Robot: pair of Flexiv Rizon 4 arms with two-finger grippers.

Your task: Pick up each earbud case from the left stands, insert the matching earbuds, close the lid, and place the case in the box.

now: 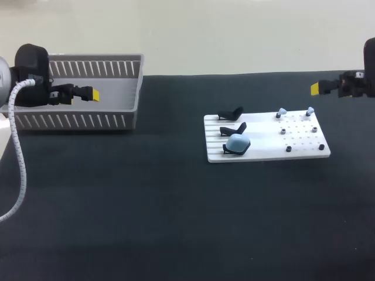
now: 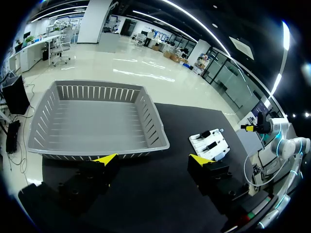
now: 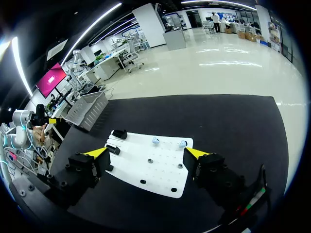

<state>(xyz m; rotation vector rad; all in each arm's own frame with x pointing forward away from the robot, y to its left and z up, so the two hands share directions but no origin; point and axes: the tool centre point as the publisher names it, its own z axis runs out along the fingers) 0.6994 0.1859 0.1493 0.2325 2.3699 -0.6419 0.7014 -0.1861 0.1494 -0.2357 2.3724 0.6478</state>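
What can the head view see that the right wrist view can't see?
Only the head view shows the blue earbud case, sitting at the front of the white board. Only the right wrist view shows both yellow tips of the right claw, spread wide open and facing the board. Both views show the board, two little blue earbuds, the empty black stands and the grey basket.

The left gripper (image 2: 153,159) hangs with its yellow-tipped fingers spread wide above the black table (image 2: 160,199), facing a grey slatted box (image 2: 155,127) just ahead. Beyond one finger lies a white board (image 2: 217,141) carrying black stands (image 2: 205,134); the right gripper (image 2: 249,128) shows farther off.
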